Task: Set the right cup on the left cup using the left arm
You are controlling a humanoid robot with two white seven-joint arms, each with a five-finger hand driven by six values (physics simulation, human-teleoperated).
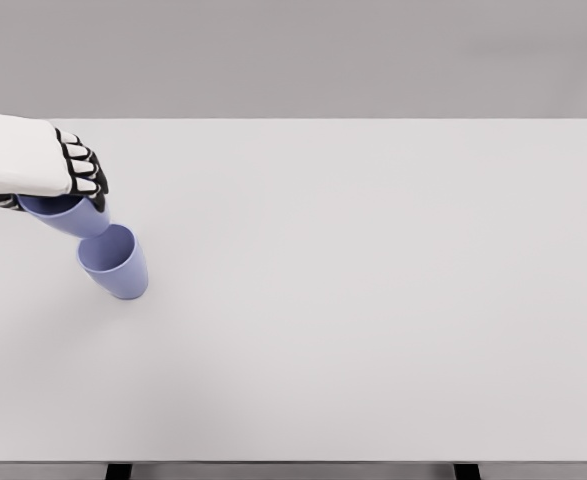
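Two lavender-blue cups show at the left of the head view. One cup [115, 262] stands on the white table [373, 300], its open mouth facing up. The other cup [69, 214] hangs tilted just above and to the left of it, its lower edge close to the standing cup's rim. My left hand [73, 175] comes in from the left edge and is shut on this raised cup, with the dark fingers [81, 165] curled over its top. The hand hides most of the held cup's upper part. No right arm shows.
The table's far edge [323, 120] runs across the top against a grey wall. Its near edge [293, 462] lies along the bottom, with two dark legs below it.
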